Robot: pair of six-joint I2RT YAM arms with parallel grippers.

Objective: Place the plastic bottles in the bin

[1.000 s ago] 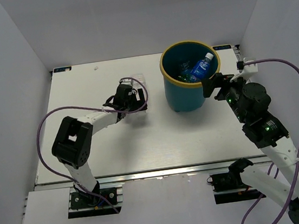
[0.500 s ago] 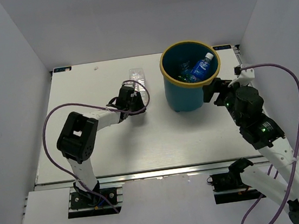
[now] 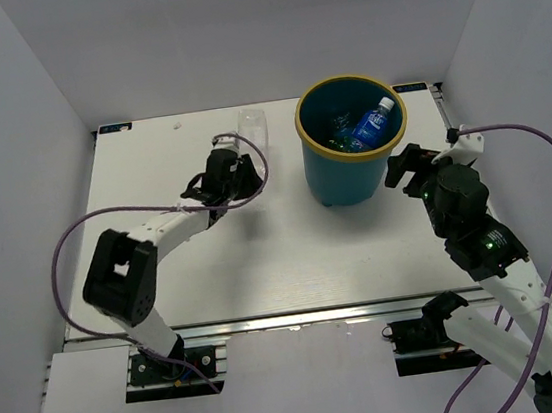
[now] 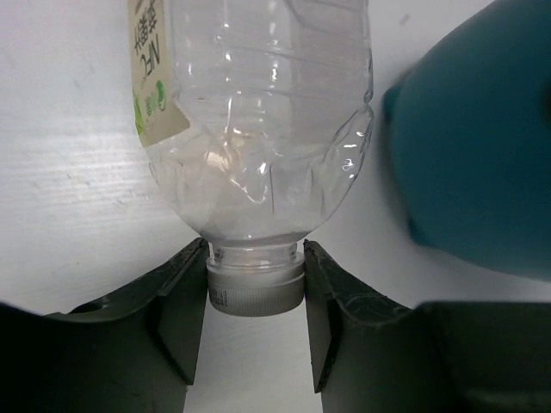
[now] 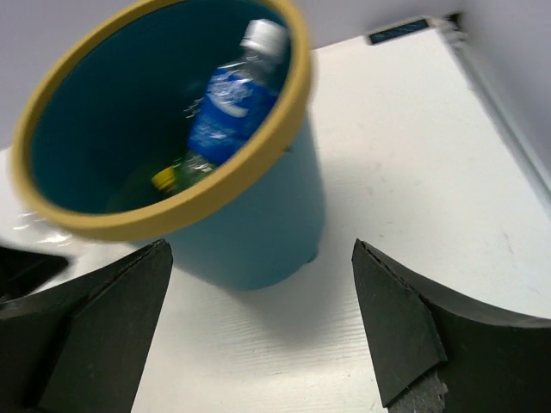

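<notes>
Two grippers, one bin and at least three bottles, on a white tabletop.

- Bin: teal with a yellow rim, standing upright. In the left wrist view it is only a blurred teal patch, cut by the frame edge.
- Blue-labelled bottle: inside the bin, leaning on its right wall with the white cap uppermost.
- Green bottle: inside the bin, lower down and partly hidden by the blue-labelled bottle. A yellow cap shows in the right wrist view. How many bottles lie at the bottom cannot be told.
- Clear bottle: outside the bin, to its left and near it. Its far end and most of its paper label are cut off in the left wrist view. Whether it rests on the tabletop cannot be told.
- Left gripper: left of the bin, clenched on the clear bottle at its capped neck.
- Right gripper: right of the bin, just beside its rim. The jaws are spread wide and grasp nothing, and the finger bases are cut off by the frame.
</notes>
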